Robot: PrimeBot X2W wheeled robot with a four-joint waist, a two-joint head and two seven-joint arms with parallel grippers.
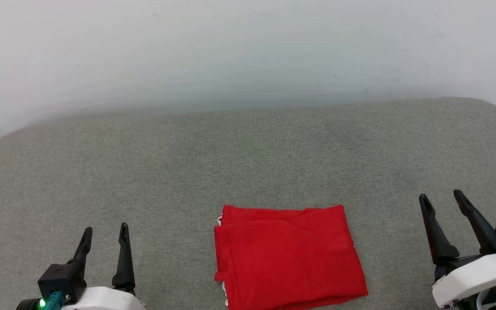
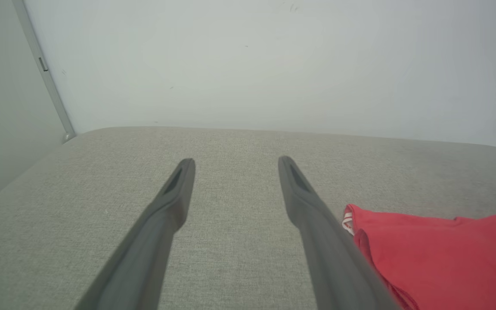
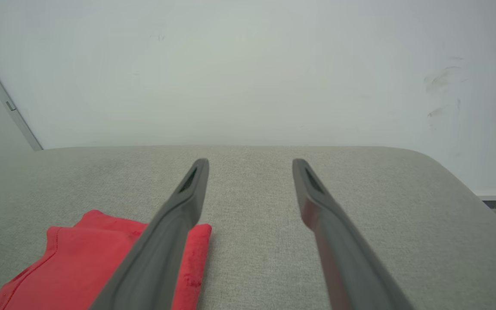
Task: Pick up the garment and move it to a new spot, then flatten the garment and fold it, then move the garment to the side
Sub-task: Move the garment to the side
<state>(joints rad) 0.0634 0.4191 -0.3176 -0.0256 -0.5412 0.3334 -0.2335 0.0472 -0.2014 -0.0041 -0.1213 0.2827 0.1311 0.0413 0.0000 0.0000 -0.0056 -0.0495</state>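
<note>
The head view looks steeply down from the near edge onto the grey cushion. Both wrist views sit low and close, left and right of the folded garment, facing the far wall; all three share the garment.

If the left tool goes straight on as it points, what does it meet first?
Nothing close: the left tool points over bare grey cushion toward the white wall. The garment lies off to its right, likely clear.

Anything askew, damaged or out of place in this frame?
Nothing stands out. The red soft-fabric garment lies neatly folded on the grey fabric surface, with a little white trim peeking out at its left edge.
</note>
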